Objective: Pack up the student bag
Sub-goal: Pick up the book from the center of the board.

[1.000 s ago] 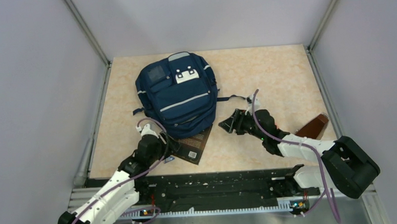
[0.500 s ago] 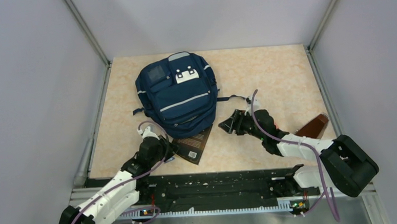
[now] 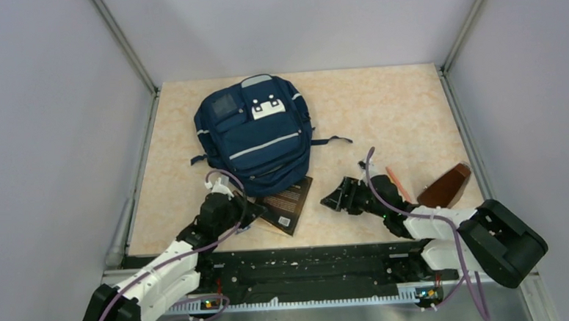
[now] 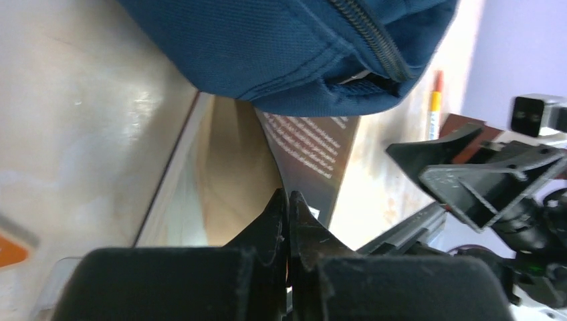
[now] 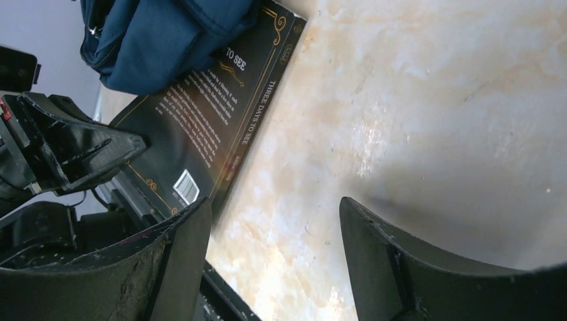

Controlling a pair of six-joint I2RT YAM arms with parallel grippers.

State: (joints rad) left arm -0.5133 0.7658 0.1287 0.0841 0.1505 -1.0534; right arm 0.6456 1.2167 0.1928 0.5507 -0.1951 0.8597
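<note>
There was one student bag (image 3: 254,136) on the worktop (image 3: 411,110), and only one! One dark book (image 3: 287,203) was counted. On the right lay one orange pencil (image 3: 397,182) and one brown object (image 3: 445,187). Two claws were out there: one left claw (image 3: 249,214), one right claw (image 3: 336,197).

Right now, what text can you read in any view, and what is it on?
"THREE DAYS TO SEE": spine of the dark book.
"TO SEE": back-cover heading, its start hidden by the student bag.
Back-cover blurb and barcode digits: too small to read.
Bag's emblem: too small to read.
</note>
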